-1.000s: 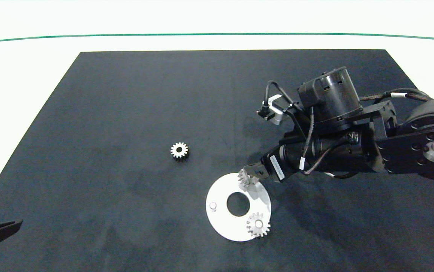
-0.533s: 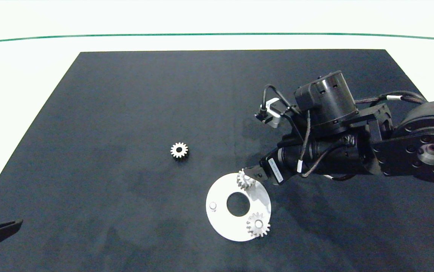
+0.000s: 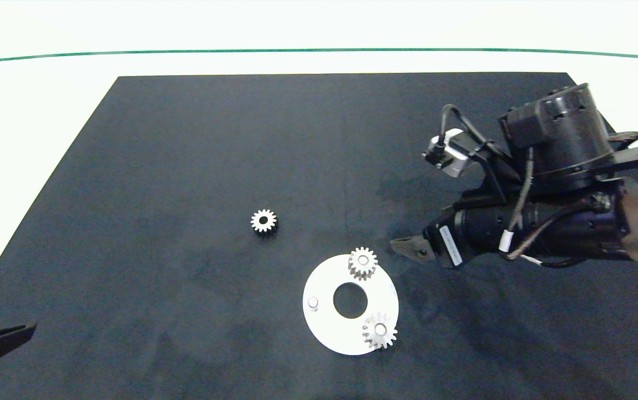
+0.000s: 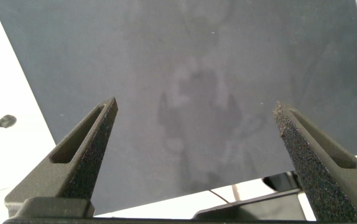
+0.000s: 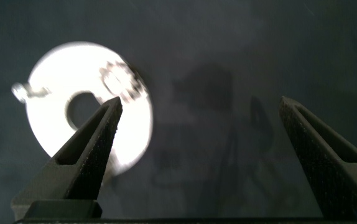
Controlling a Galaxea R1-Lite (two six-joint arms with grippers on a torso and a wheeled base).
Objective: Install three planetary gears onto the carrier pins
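The white carrier disc (image 3: 324, 322) lies flat on the black mat. One planetary gear (image 3: 363, 263) sits on the pin at the disc's far edge, a second gear (image 3: 379, 330) sits on the pin at its near right, and the left pin (image 3: 313, 302) stands bare. A third gear (image 3: 263, 221) lies loose on the mat, up and left of the disc. My right gripper (image 3: 408, 247) hangs open and empty just right of the disc; its wrist view shows the disc (image 5: 129, 137) and a gear (image 5: 117, 78). My left gripper (image 4: 194, 112) is open over bare mat at the near left corner.
The black mat (image 3: 185, 139) covers most of the white table, whose bare surface shows along the far and left sides. A green line (image 3: 319, 50) runs across the far table. The right arm's body (image 3: 547, 211) fills the right side.
My right gripper has let go of the gear on the disc's far pin and drawn back to the right. The gear stays seated on that pin. The left arm has not moved.
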